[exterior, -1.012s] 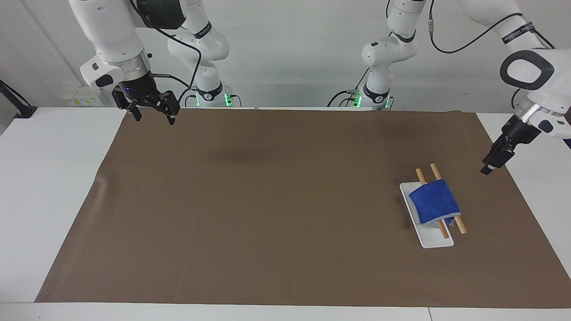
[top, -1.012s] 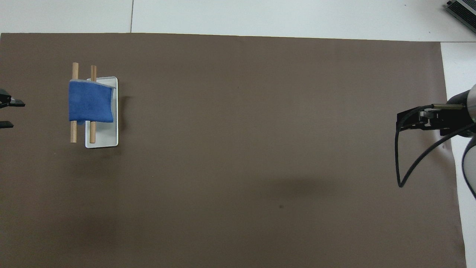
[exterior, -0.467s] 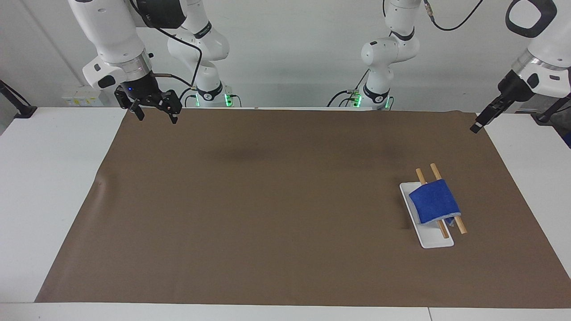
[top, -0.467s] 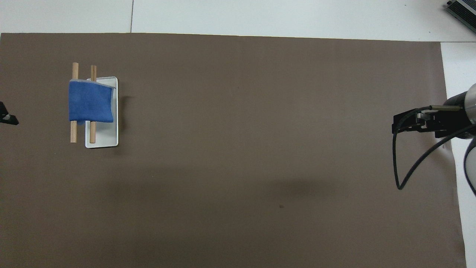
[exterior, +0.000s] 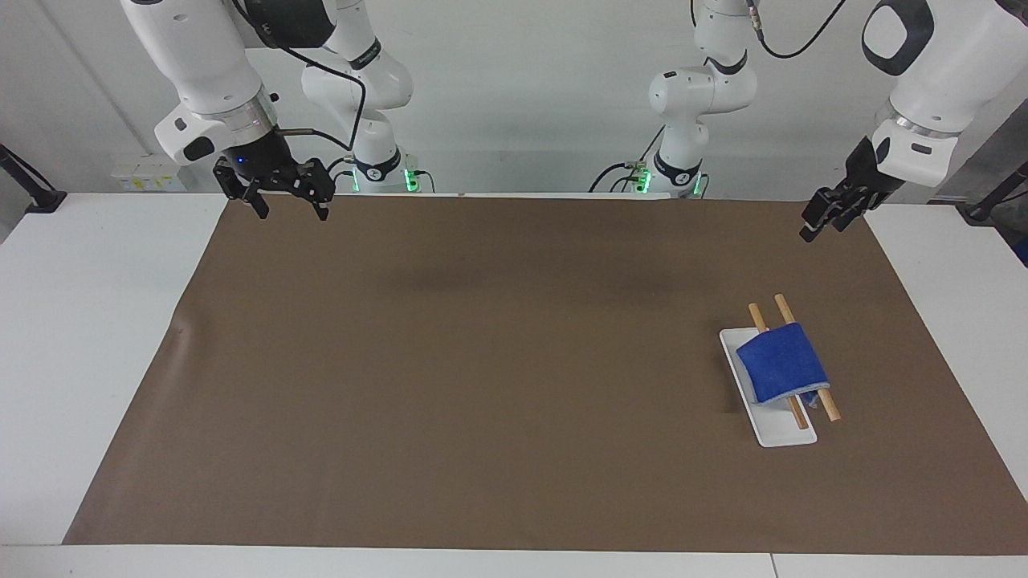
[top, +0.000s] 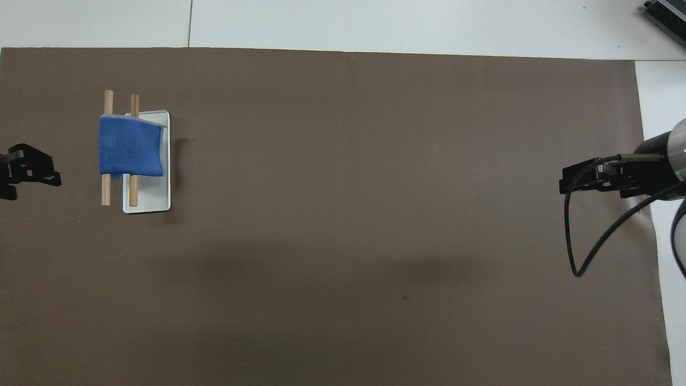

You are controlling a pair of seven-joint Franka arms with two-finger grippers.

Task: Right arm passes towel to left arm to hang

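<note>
Brown mat (exterior: 482, 361) covers the white table (exterior: 88, 337). White tray (exterior: 783, 433) carries two wooden rods (exterior: 827, 408) with the towel (exterior: 781, 365) draped across them. Right gripper (exterior: 287, 205) spread, empty. Left gripper (exterior: 821, 217) empty, fingers' state unclear.

1. The towel (exterior: 782, 365), a small bright blue cloth with pale grey edging, hangs draped over two wooden rods, toward the left arm's end of the table.
2. The right arm (exterior: 201, 64), white with dark joint caps, ends in a black gripper.
3. The left arm (exterior: 936, 56), a white twin, shows no blue light.
</note>
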